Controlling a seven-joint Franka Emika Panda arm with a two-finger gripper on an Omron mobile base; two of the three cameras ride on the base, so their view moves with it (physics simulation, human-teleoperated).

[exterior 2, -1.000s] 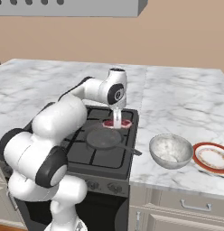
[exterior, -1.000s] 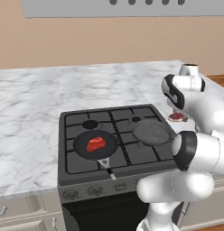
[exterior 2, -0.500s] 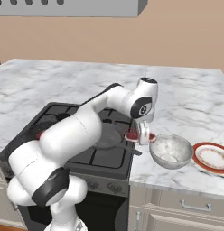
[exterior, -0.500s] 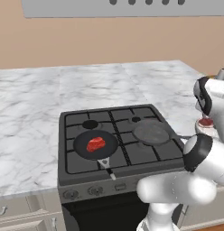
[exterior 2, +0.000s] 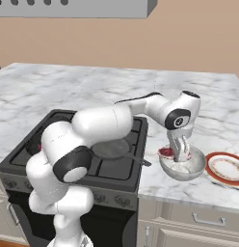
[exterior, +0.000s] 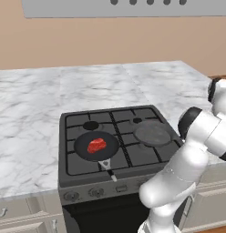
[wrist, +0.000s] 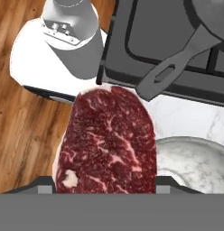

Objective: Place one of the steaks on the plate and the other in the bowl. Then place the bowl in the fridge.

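The marble tabletop (exterior 2: 92,87) carries a black stove (exterior: 110,150), where a dark pan (exterior: 96,146) holds the plain red steak (exterior: 97,145). Right of the stove sits the speckled bowl (exterior 2: 193,170), with the red-rimmed plate (exterior 2: 226,167) just beside it. The gripper (exterior 2: 181,155) hangs over the bowl's near rim, its jaws clamped on the marbled steak (wrist: 109,144), partly above the bowl

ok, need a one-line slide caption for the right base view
Gripper holds the marbled steak over the speckled bowl, beside the red-rimmed plate on the marble counter.
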